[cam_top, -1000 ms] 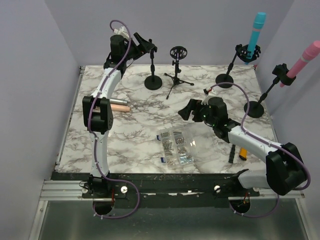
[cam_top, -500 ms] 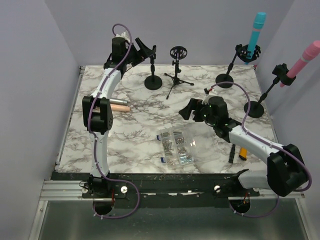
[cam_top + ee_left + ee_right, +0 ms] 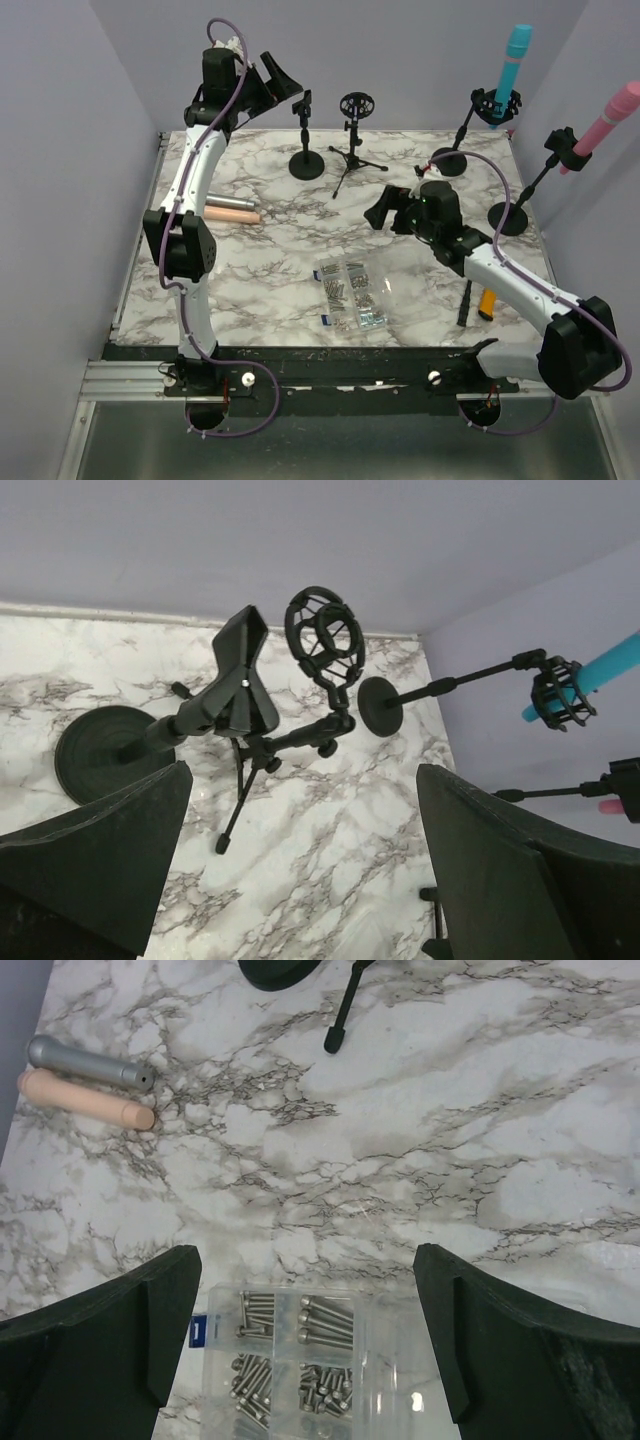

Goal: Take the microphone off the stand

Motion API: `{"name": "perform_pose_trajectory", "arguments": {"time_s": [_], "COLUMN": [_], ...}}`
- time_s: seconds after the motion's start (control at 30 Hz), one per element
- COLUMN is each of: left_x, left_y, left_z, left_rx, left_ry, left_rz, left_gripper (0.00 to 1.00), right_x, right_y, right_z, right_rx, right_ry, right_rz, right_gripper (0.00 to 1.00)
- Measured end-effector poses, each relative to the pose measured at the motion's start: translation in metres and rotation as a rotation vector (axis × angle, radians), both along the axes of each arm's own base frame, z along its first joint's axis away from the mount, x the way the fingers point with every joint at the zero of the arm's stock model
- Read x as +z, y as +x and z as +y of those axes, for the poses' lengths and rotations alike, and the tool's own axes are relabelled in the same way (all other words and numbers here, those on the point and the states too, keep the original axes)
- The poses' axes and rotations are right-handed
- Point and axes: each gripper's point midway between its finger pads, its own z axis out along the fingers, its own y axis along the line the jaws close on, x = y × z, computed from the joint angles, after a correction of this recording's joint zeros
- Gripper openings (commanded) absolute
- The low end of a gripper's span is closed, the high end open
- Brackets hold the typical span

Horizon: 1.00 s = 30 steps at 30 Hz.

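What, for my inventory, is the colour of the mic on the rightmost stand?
The mic is pink, clearest in the top external view.

Stands (image 3: 306, 165) (image 3: 351, 158) (image 3: 449, 162) (image 3: 510, 218): we counted four.
Mics on stands (image 3: 512, 60) (image 3: 605, 122): we saw two.
Mics lying flat (image 3: 88, 1061) (image 3: 85, 1099): we saw two.
Screw boxes (image 3: 350, 295): we found one.

A white marble-patterned table (image 3: 270, 255) with grey veins stands between plain lavender walls (image 3: 400, 40). Near its front middle lies a clear plastic compartment box (image 3: 352, 295) holding silver screws. Near the right edge, an orange-handled tool (image 3: 486, 303) lies just beside a slim black tool (image 3: 465, 303).
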Motion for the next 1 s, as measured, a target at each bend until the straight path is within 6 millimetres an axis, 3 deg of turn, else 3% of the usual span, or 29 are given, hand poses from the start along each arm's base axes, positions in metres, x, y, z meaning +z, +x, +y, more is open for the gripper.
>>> {"name": "perform_pose_trajectory", "arguments": {"time_s": [0.13, 0.27, 0.4, 0.5, 0.63, 0.73, 0.83, 0.9, 1.0], "left_x": [0.032, 0.027, -0.024, -0.089, -0.15, -0.173, -0.171, -0.157, -0.11], "left_y": [-0.011, 0.003, 0.026, 0.035, 0.039, 0.034, 0.027, 0.024, 0.016], "left_z": [0.005, 0.003, 0.0, -0.003, -0.003, -0.002, -0.001, 0.001, 0.001], "left_rx": [-0.004, -0.02, -0.029, -0.035, -0.044, -0.048, -0.048, -0.046, -0.05], "left_ry": [0.0, 0.014, 0.037, 0.053, 0.073, 0.09, 0.094, 0.092, 0.075], "left_rz": [-0.072, -0.107, -0.056, 0.054, 0.168, 0.219, 0.227, 0.211, 0.131], "left_gripper": [0.99, 0.98, 0.93, 0.89, 0.89, 0.92, 0.94, 0.98, 0.99], "right_x": [0.008, 0.027, 0.035, 0.03, 0.019, 0.015, 0.016, 0.015, 0.012], "right_y": [-0.006, -0.01, -0.011, -0.009, -0.008, -0.007, -0.007, -0.007, -0.008], "right_z": [-0.001, -0.003, -0.004, -0.001, 0.003, 0.004, 0.004, 0.004, 0.004], "right_rx": [-0.005, -0.005, -0.005, 0.0, 0.009, 0.013, 0.013, 0.013, 0.012], "right_ry": [0.016, 0.044, 0.055, 0.057, 0.057, 0.055, 0.058, 0.057, 0.054], "right_rz": [0.007, -0.037, -0.058, -0.047, -0.014, -0.004, -0.01, -0.008, 0.002], "right_gripper": [0.97, 0.97, 0.97, 0.97, 0.97, 0.97, 0.97, 0.96, 0.97]}}
